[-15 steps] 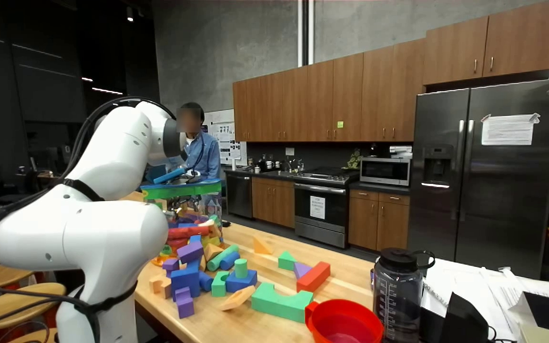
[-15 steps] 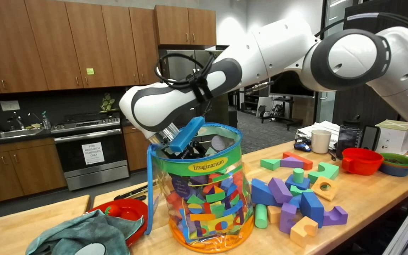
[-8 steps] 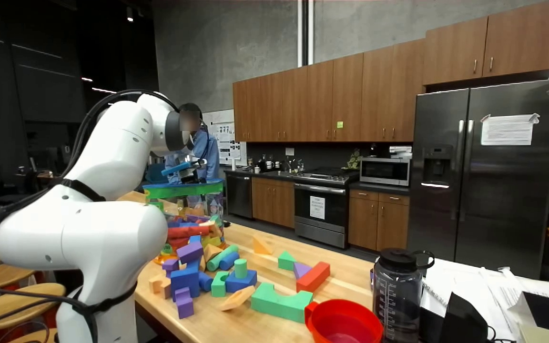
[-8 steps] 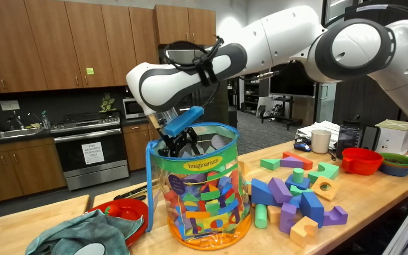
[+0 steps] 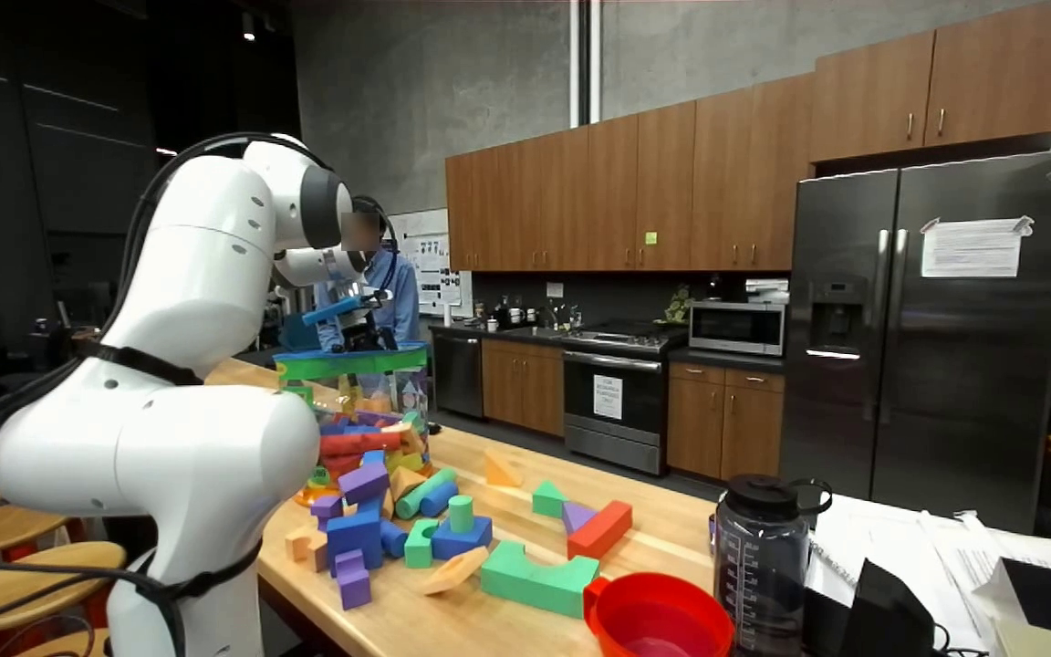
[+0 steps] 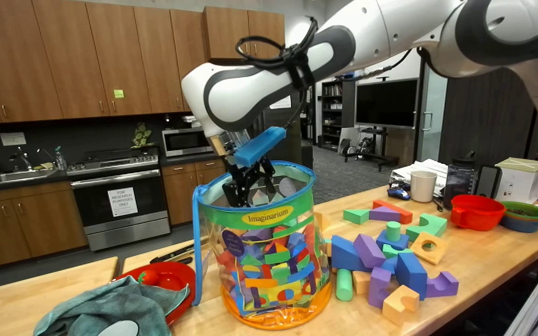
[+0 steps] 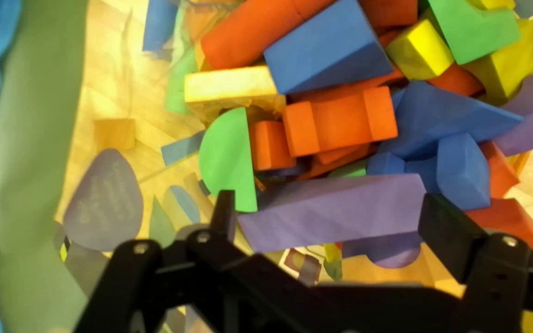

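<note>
My gripper (image 6: 252, 193) stands open with its fingertips at the mouth of a see-through bag (image 6: 224, 217), which has a green band and blue rim. In the wrist view nothing is held between the spread fingers (image 7: 449, 233). Below them in the bag lies a long purple block (image 7: 336, 210), framed by the gripper (image 7: 329, 208) but apart from it. Around it are a green half-round block (image 7: 228, 159), an orange block (image 7: 340, 121), a blue block (image 7: 329, 46) and several more. Beside the bag, loose blocks such as a purple one (image 6: 369, 250) and a green cylinder (image 6: 344, 284) lie on the table.
A red plate (image 6: 175, 275) with a teal cloth (image 6: 110, 305) sits on the bag's far side from the loose blocks. A red cup (image 6: 477, 212), white mug (image 6: 423, 185) and dark bottle (image 5: 761, 566) stand along the table. A person (image 5: 398, 297) stands behind the bag.
The gripper has risen from inside the bag to its mouth, and the arm has lifted and drawn back a little toward its base. The bag shifted slightly; the loose blocks stayed put.
</note>
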Robot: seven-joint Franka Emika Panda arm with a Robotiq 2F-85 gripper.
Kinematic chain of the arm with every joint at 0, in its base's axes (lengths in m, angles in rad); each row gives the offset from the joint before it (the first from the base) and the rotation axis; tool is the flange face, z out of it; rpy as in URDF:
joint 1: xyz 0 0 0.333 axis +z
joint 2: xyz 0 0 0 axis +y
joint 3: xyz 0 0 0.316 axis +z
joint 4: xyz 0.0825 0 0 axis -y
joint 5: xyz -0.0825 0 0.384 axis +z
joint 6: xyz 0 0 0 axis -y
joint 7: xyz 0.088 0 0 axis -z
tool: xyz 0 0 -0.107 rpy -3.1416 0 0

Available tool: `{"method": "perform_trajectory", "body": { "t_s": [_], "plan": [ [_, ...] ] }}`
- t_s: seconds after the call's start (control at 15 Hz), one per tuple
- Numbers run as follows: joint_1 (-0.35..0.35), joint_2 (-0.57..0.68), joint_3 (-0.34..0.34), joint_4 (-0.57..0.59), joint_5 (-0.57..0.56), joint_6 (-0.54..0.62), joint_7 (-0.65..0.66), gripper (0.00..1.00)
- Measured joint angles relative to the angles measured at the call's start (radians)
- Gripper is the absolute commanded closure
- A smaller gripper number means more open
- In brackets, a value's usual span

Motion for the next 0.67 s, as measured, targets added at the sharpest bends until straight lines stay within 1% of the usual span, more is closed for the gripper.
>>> {"method": "perform_trajectory", "body": {
  "t_s": [0.2,0.33,0.47,0.67],
  "plan": [
    [-0.015,-0.105,0.007,-0.14,0.0,0.018,0.0,0.0],
    [-0.027,-0.157,0.023,-0.213,0.002,0.029,-0.007,0.0],
    [-0.037,-0.179,0.048,-0.258,0.005,0.048,-0.025,0.0],
    [-0.038,-0.173,0.083,-0.278,0.006,0.077,-0.05,0.0]
  ]
}}
